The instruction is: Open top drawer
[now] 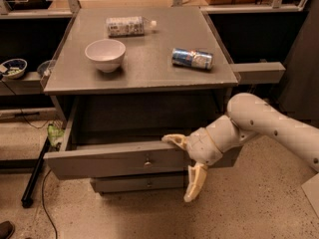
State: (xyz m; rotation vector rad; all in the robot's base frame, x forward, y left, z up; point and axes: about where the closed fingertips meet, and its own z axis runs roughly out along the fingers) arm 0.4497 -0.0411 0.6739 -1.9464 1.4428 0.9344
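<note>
The top drawer (99,164) stands pulled well out from under the table (149,76), so the task looks nearly done, while the gripper (178,167) is spread wide at its front, one finger over the top edge.

Grey top drawer (109,159), cream gripper (179,168) at front

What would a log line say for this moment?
top drawer: pulled out | gripper: open, one finger hooked over drawer's front edge, beside knob
</note>
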